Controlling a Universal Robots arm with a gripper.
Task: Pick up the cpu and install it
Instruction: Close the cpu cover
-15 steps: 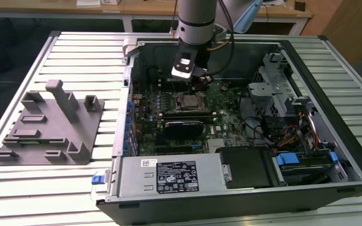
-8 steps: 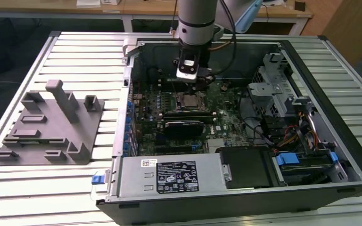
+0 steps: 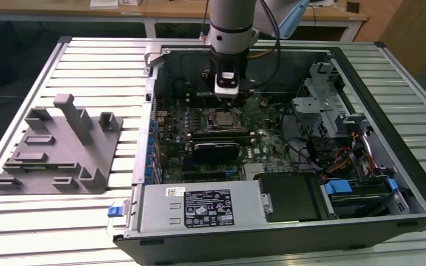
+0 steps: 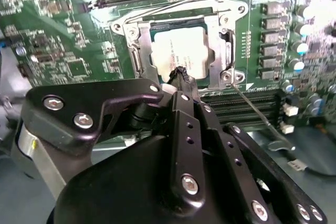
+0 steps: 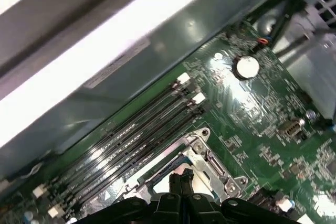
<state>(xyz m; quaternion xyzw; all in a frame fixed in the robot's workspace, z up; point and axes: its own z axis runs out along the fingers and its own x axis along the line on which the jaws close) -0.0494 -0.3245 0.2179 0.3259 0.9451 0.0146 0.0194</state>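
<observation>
The gripper (image 4: 181, 72) is clenched, its fingertips pressed together with nothing between them. It hangs just over the near edge of the cpu (image 4: 181, 51), which lies flat in its socket under the metal frame (image 4: 131, 30) on the motherboard (image 4: 58, 40). Whether the tips touch the cpu cannot be told.

A thin lever (image 4: 257, 111) runs out from one socket corner across the memory slots (image 4: 247, 103). More slots (image 5: 131, 140) flank the socket's other side, and a coin battery (image 5: 247, 66) sits further off.

In the exterior view the arm (image 3: 232, 25) comes straight down into the open case (image 3: 390, 61), with the gripper (image 3: 226, 95) above the cpu (image 3: 224, 118). A drive cage (image 3: 324, 105) and cables crowd the exterior view's right, and a power supply (image 3: 198, 208) sits along the case's near edge. A grey fixture (image 3: 57, 149) stands well apart on the slatted table (image 3: 95, 55).

In both wrist views the gripper's black body hides the near side of the socket
</observation>
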